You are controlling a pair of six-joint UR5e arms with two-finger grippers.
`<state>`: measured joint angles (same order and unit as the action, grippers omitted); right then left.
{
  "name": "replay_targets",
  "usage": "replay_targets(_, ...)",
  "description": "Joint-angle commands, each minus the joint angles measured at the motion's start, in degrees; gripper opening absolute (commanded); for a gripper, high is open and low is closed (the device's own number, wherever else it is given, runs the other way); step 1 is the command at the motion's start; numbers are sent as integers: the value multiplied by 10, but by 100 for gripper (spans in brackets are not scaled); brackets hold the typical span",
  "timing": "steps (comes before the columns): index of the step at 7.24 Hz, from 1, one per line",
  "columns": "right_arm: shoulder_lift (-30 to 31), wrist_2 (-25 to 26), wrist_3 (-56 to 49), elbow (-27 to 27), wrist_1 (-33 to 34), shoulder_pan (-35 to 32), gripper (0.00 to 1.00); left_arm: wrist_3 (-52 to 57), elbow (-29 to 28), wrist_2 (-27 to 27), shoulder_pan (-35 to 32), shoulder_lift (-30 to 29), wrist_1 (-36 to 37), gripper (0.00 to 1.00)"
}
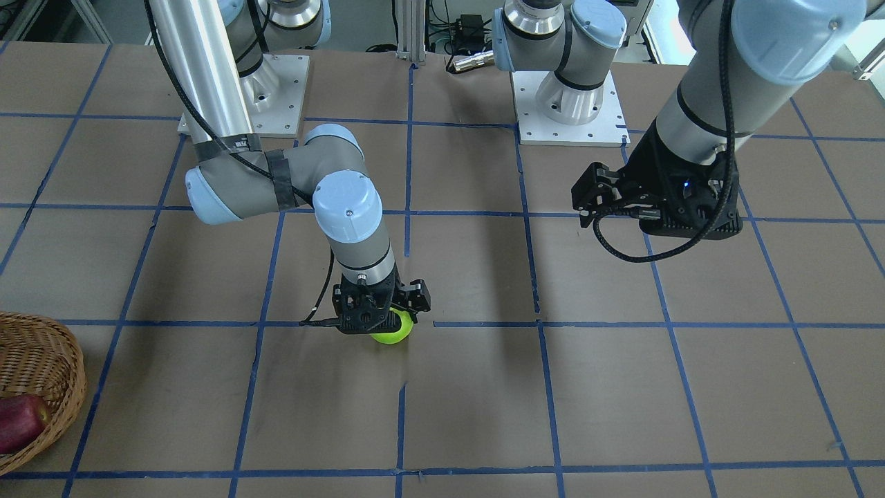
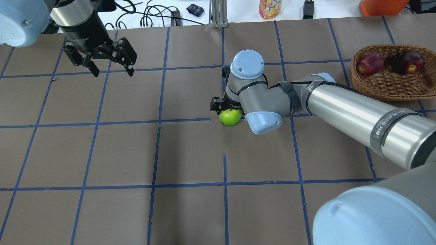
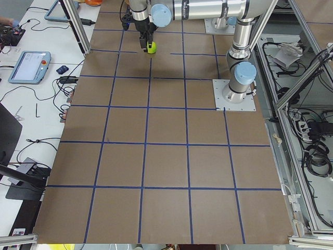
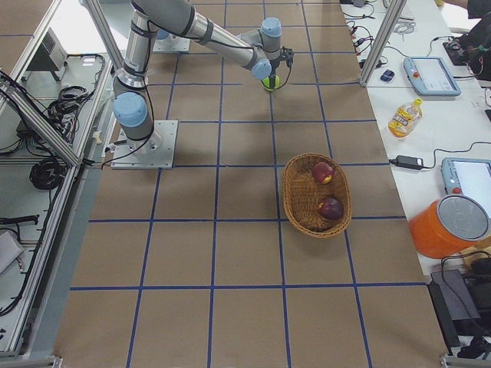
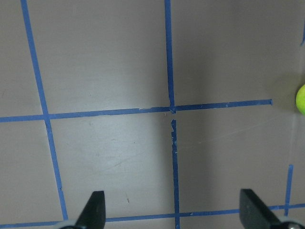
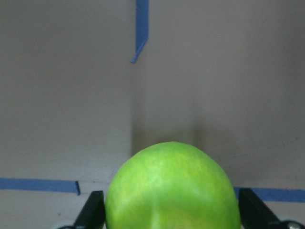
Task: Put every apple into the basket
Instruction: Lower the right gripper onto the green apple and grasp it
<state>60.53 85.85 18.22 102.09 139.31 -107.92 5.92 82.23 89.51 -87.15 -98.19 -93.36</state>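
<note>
The lime green apple (image 2: 230,117) rests on the brown table near its middle; it also shows in the front view (image 1: 394,335) and fills the lower right wrist view (image 6: 171,186). My right gripper (image 2: 229,109) is down over it, jaws open, one finger (image 6: 93,212) on each side of the apple. The wicker basket (image 2: 385,89) stands at the far right and holds a red apple (image 2: 370,63) and a darker apple (image 2: 413,61). My left gripper (image 2: 113,72) is open and empty, held in the air at the far left.
Blue tape lines grid the table. The left wrist view shows bare table and the green apple's edge (image 5: 301,98). A drink bottle (image 2: 269,7), cables and an orange container (image 2: 379,5) lie beyond the far edge. The arm bases (image 1: 570,104) stand at the robot's side.
</note>
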Motion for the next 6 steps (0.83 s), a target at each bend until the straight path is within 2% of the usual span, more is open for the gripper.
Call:
replay_targets(1, -15, 25, 2, 1, 9, -5, 100, -6, 1, 1, 0, 0, 1, 100)
replay_targets(2, -17, 25, 2, -6, 22, -5, 71, -27, 0, -4, 0, -10, 5, 100)
replay_targets(3, -12, 26, 0, -8, 25, 2, 46, -77, 6, -7, -12, -11, 19, 100)
replay_targets(4, 13, 27, -4, -21, 15, 19, 45, -86, 10, -12, -24, -10, 20, 100)
replay_targets(5, 41, 28, -6, -55, -56, 66, 44, -94, 10, -11, -27, -10, 20, 100)
replay_targets(6, 63, 29, -52, -70, -108, 143, 37, -94, 7, -11, -28, -10, 21, 100)
